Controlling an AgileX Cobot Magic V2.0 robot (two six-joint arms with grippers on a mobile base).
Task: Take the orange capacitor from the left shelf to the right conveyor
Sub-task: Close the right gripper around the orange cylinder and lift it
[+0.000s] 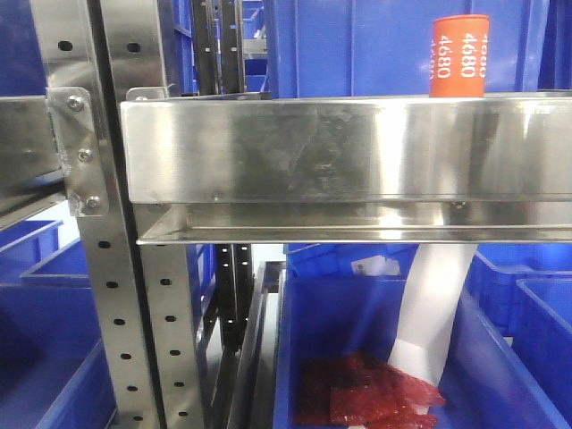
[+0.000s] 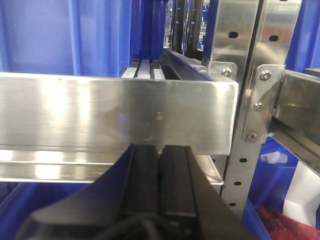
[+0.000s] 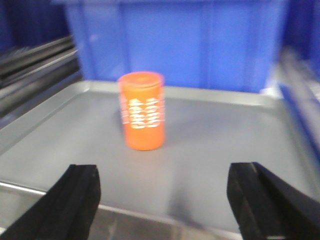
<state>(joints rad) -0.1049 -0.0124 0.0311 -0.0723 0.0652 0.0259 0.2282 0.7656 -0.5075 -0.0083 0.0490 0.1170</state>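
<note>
The orange capacitor (image 1: pixel 458 55) stands upright on the left shelf behind its shiny steel front rail (image 1: pixel 349 147); only its upper part shows in the front view. In the right wrist view the capacitor (image 3: pixel 142 111) stands on the grey shelf tray (image 3: pixel 225 140), ahead of and a little left of my right gripper (image 3: pixel 165 187), which is wide open and empty at the tray's front edge. My left gripper (image 2: pixel 160 152) is shut and empty, out of the front view, facing another steel rail. The right conveyor is out of view.
Blue plastic bins stand behind the shelf (image 1: pixel 357 45) and below it (image 1: pixel 357 357); the lower one holds red packets (image 1: pixel 366 398) and a white sheet (image 1: pixel 433 313). A perforated steel post with a bolted bracket (image 1: pixel 80 152) stands at the left.
</note>
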